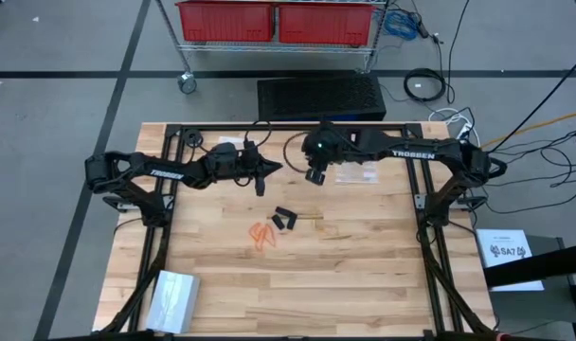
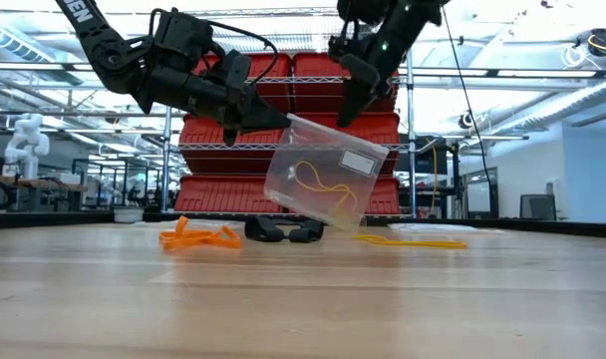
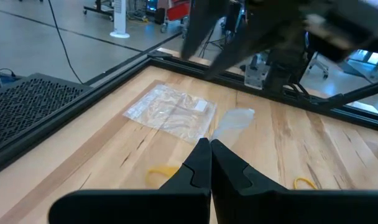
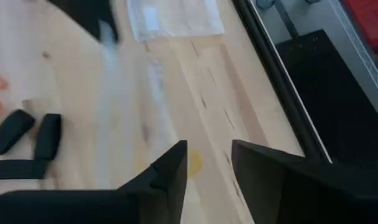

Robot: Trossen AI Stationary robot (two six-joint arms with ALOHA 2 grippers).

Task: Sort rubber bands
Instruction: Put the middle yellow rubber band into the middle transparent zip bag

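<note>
My left gripper [image 2: 283, 120] is shut on a clear plastic bag [image 2: 323, 179] that holds pale yellowish rubber bands [image 2: 318, 187], above the table's middle. My right gripper [image 2: 351, 100] is open and empty just above the bag's top edge; in the high view it [image 1: 315, 176] is beside my left gripper [image 1: 263, 178]. Orange bands [image 1: 262, 234] and black bands [image 1: 286, 220] lie in small clusters on the table. Loose yellowish bands [image 2: 413, 240] lie on the wood near the black ones. My left gripper pinches the bag's upper corner [image 2: 291, 122] between its two shut fingers, which slant down from the table's left. The bag hangs tilted below the fingers, and its lower corner [image 2: 341, 221] is close to the table. Whether that corner touches the wood, I cannot tell.
Further clear bags [image 1: 355, 172] lie flat at the table's far side, also shown in the left wrist view [image 3: 170, 109]. A folded white thing [image 1: 172, 301] lies at the near left corner. A black metal frame [image 1: 416, 189] runs round the table. Red bins [image 1: 277, 19] stand behind.
</note>
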